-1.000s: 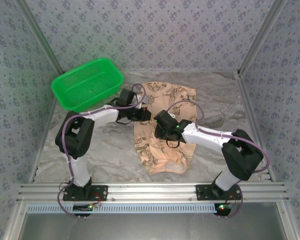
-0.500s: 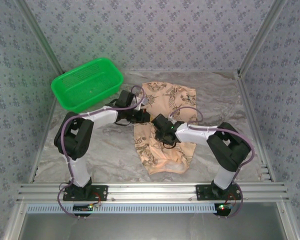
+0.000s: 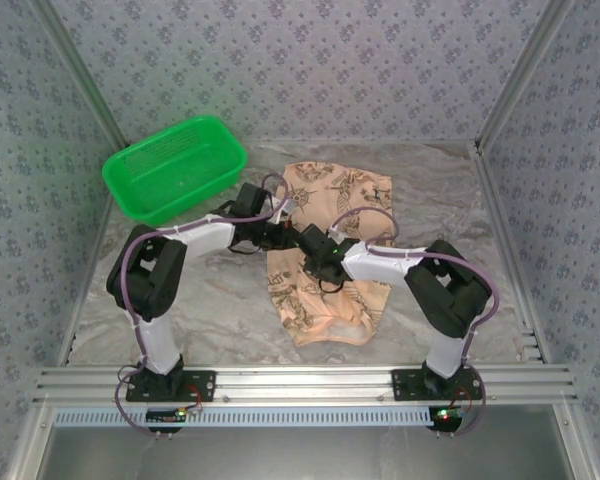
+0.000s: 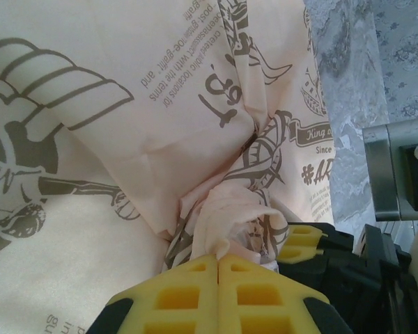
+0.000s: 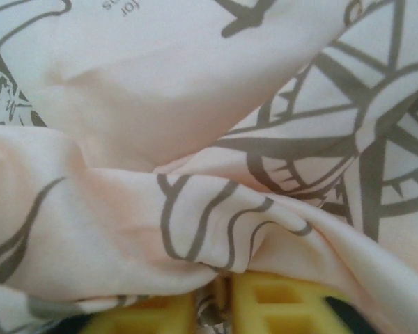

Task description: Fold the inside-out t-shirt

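**A:** What do the left fingers (image 4: 184,296) have?

**B:** They're pressed tight together, with a twisted wad of the t-shirt (image 3: 325,310) nipped at their tips. Creases fan out from that pinch across the printed cloth.

**A:** And the right fingers (image 5: 279,306)?

**B:** Drawn almost together. Only a thin slit is left, with what looks like a slip of cloth caught in it, and a thick fold rolls over their tips. I'd call that a grip, though a shallow one.

**A:** Where's the shirt itself?

**B:** In the middle of the tabletop (image 3: 210,310), running from near to far between the two arms. Both pairs of fingers meet close together at its left edge, about halfway along, and the cloth stays about as wide there.

**A:** So how do we do this well?

**B:** My guess is that they're gathering cloth to lift and spread it. The two grips sit very near each other, so they should part slowly and evenly, stretching the fabric without tugging it free. Lift enough to clear the tabletop. Watch that bunched wad, since several layers are probably caught in it and could drag hidden cloth along.
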You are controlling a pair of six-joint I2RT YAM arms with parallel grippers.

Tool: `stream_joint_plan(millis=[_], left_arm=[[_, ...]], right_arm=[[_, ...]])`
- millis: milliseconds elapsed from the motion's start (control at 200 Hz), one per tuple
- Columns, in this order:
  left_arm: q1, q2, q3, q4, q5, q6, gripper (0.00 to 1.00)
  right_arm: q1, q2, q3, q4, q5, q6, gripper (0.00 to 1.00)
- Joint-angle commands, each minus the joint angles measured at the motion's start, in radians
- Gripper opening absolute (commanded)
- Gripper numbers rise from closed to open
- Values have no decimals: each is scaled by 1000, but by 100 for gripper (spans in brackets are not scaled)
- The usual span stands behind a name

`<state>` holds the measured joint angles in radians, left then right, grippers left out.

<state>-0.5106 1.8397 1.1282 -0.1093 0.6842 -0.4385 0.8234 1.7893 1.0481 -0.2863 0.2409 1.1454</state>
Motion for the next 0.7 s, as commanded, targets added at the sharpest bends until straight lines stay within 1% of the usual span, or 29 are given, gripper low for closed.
stream_joint_plan(millis=[0, 25, 180, 345, 490, 645, 695], left_arm=[[4, -39, -2, -6, 17, 0, 0], [7, -39, -1, -11, 15, -2, 0], [20, -65, -1, -19, 2, -12, 0], [33, -87, 24, -36, -14, -55, 0], [44, -116, 19, -77, -49, -55, 0], [71, -161, -36, -100, -81, -50, 0], [85, -180, -62, -107, -100, -41, 0]], right_arm=[[-7, 33, 32, -25, 45, -45, 3], [-8, 30, 36, -34, 45, -58, 0], [-2, -77, 53, -58, 42, -173, 0], [24, -233, 51, -77, 28, -388, 0], [84, -340, 34, -98, -73, -577, 0], [167, -404, -25, -74, -181, -620, 0], [190, -409, -43, -44, -251, -637, 1]])
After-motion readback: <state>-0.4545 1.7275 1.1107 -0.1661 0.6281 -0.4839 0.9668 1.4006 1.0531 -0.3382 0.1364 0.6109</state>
